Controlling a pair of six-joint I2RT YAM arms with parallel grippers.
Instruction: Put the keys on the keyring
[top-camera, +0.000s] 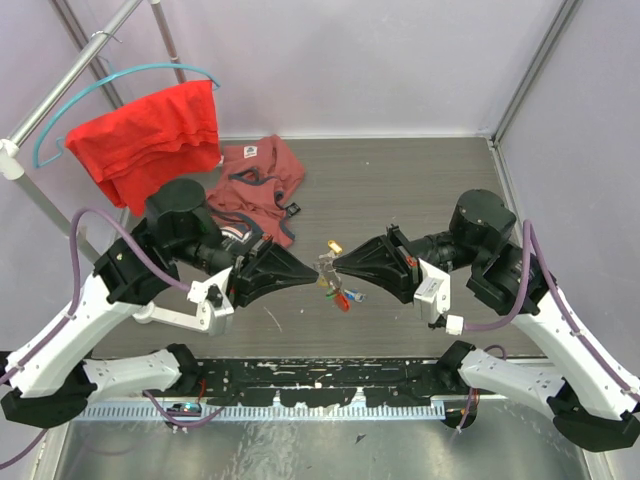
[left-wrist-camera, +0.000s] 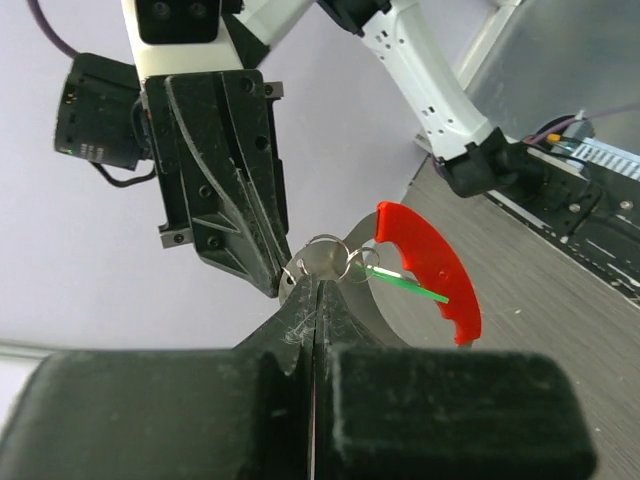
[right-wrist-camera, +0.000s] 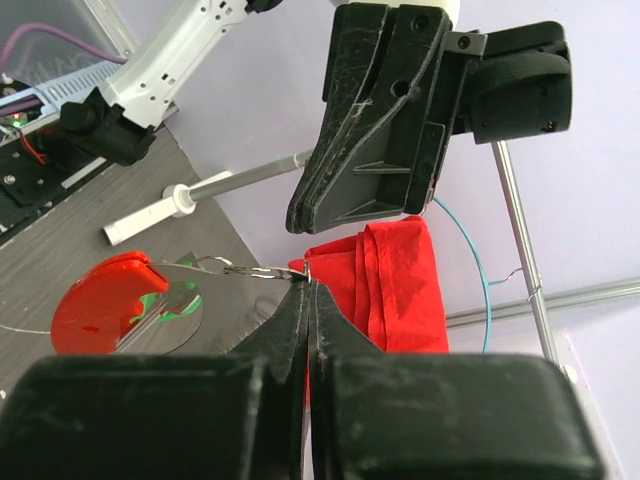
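left pincer (top-camera: 312, 270) and right pincer (top-camera: 340, 263) meet tip to tip over mid-table (top-camera: 420, 190) in the top view. both are pinched narrow, the right one on the keyring (top-camera: 326, 265), which is held off the surface. a gold key (top-camera: 333, 245) shows just beyond the cluster and the red tag (top-camera: 343, 298) hangs on the near side. red cloth (top-camera: 150, 140) drapes on a hanger (top-camera: 120, 80) at far left.

left wrist view: my own fingers (left-wrist-camera: 285, 345) are pressed together, with the silver ring loops right at their tip. the right pincer's tip touches the same loops from above. the red tag curves off to the right, a green key (left-wrist-camera: 405, 283) lying across it.

right wrist view: fingers (right-wrist-camera: 285, 330) closed on the ring wire. the tag hangs low left and the left pincer sits just above.
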